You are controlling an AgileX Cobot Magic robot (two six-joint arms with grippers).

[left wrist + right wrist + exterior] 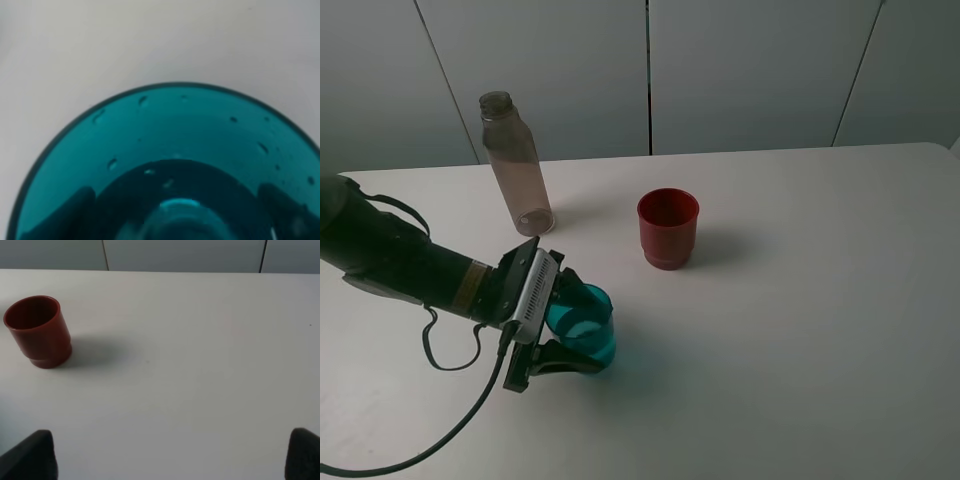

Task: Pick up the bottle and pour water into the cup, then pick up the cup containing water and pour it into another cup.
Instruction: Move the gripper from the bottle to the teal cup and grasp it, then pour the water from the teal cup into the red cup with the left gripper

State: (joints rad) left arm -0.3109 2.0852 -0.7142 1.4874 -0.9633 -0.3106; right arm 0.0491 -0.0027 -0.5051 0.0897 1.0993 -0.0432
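The teal cup (590, 335) stands on the table's front left, upright, with my left gripper (578, 325) shut on it, one finger on each side. The left wrist view looks down into the cup (175, 130): droplets cling to its inner wall, liquid lies at the bottom, and my dark fingers (80, 210) show through its sides. The tall brownish bottle (517, 165) stands uncapped behind the arm. The red cup (668, 228) (39, 332) stands upright at mid-table. My right gripper (170, 455) is open over bare table, away from the red cup, and is outside the high view.
The white table (820, 300) runs bare to the right of the red cup. A black cable (450, 400) loops on the table below the left arm. Grey wall panels (740, 70) stand behind the table's far edge.
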